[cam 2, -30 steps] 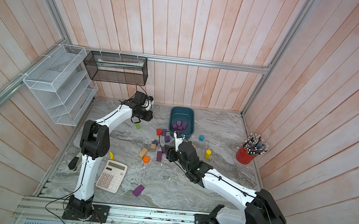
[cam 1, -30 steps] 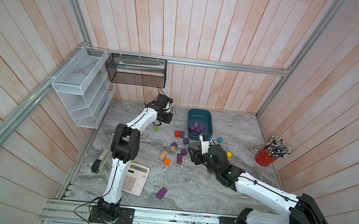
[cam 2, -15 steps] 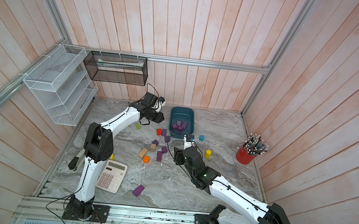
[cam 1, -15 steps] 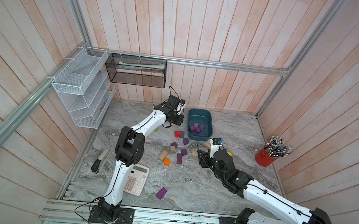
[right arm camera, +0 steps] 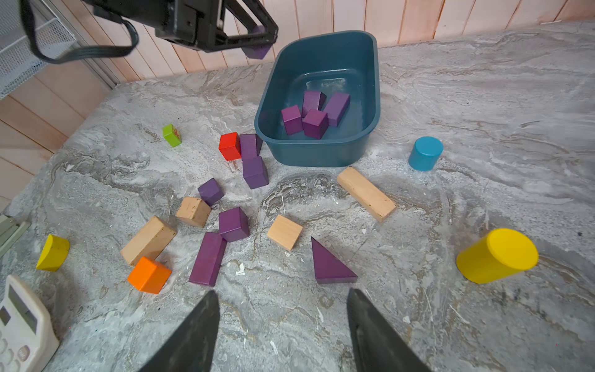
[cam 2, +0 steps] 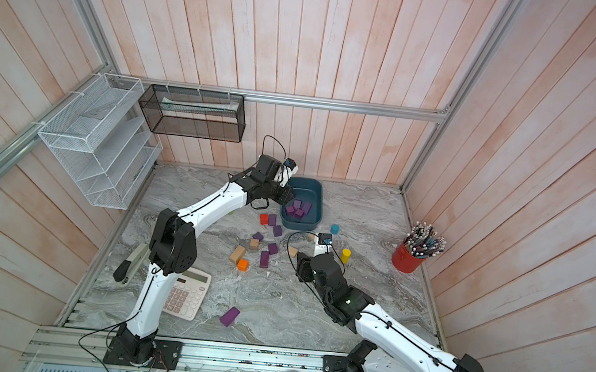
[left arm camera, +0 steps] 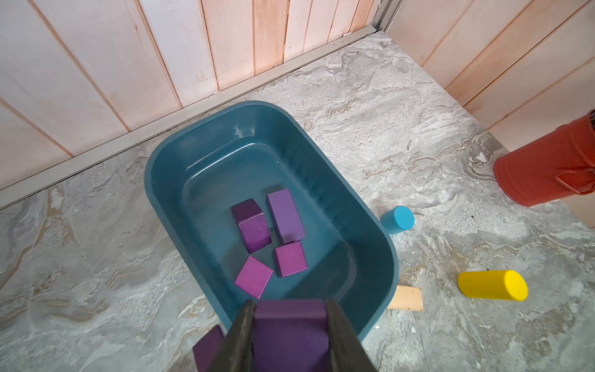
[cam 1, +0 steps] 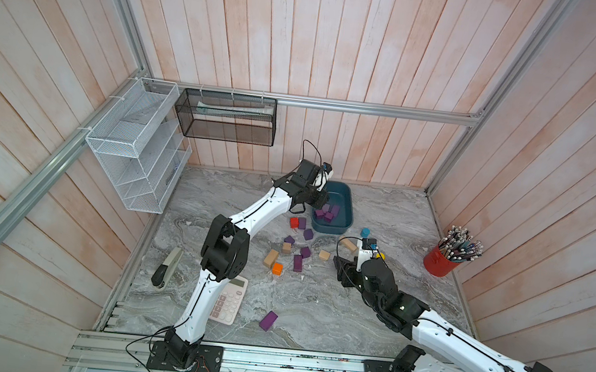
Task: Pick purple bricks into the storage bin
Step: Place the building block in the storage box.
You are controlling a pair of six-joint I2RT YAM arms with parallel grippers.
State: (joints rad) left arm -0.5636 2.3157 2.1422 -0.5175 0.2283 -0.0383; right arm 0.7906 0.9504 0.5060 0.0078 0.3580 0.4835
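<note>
My workplace: a robot test cell in a lab

I sit bolted to an aluminium rail (cam 1: 268, 363) at the edge of a marble-patterned table (cam 1: 312, 311), boxed in by pale wood-plank walls (cam 1: 343, 47) on metal framing; staged props surround me: a calculator (cam 1: 228, 301), a stapler (cam 1: 167, 267), a red pen cup (cam 1: 440, 262), wire-mesh racks (cam 1: 133, 145) and toy blocks (cam 1: 270, 258).

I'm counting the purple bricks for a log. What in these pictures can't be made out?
- Held purple brick: in the left wrist view the left tool and the frame edge hide its shape.
- Purple wedge: hidden behind the right arm in both top views.
- Bricks in the storage bin: too small to tell apart in the top views.
- Green block: the left arm covers it in the top views.
</note>
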